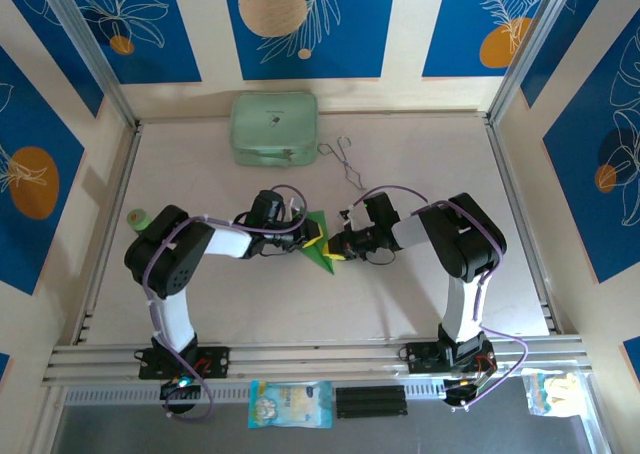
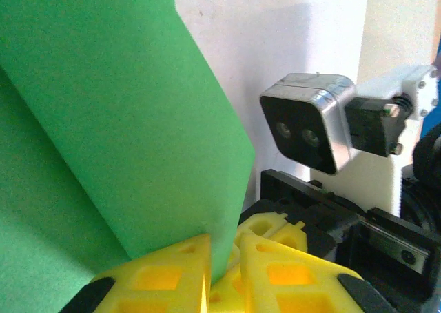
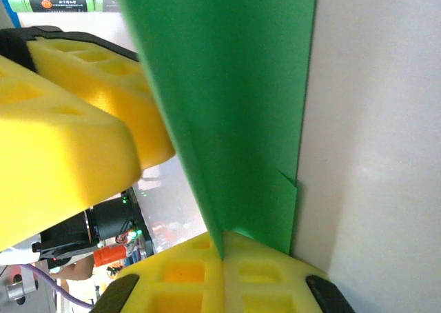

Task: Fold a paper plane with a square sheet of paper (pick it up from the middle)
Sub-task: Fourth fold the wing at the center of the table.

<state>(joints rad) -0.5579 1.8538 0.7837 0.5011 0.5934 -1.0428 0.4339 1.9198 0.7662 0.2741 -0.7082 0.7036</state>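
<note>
At the near edge of the counter [image 1: 300,314] the 2 arm bases sit side by side, with a pale packet [image 1: 290,404] lying in front of them.

Further in, both arms bend toward the middle. There the left gripper [image 1: 312,236] and the right gripper [image 1: 337,250] meet almost tip to tip on the green paper [image 1: 323,261]. The paper is folded into a narrow triangle. Its long axis runs roughly near to far, with the point toward the near side, and the 2 grippers reach it from opposite sides, across that axis.

In the left wrist view the left gripper [image 2: 210,261] is narrowed onto the paper's lower edge, its yellow fingers [image 2: 158,278] still part open around the sheet below an overlapping flap. In the right wrist view the right gripper [image 3: 224,254] is fully closed, and the paper is clamped between its pads and rises away along a crease. The other gripper's foam fingers are just beside it.

Neither arm looks nearer, since both are at the same small stretch of paper. As I judge it, the next fold needs 1 gripper to keep its pinch while the other takes hold further along the long axis.

A green can [image 1: 138,217] stands by the left arm's elbow. Beyond the paper, well apart from it, lie the wire tongs [image 1: 345,159] and, by the far edge, the mint case [image 1: 275,127].
</note>
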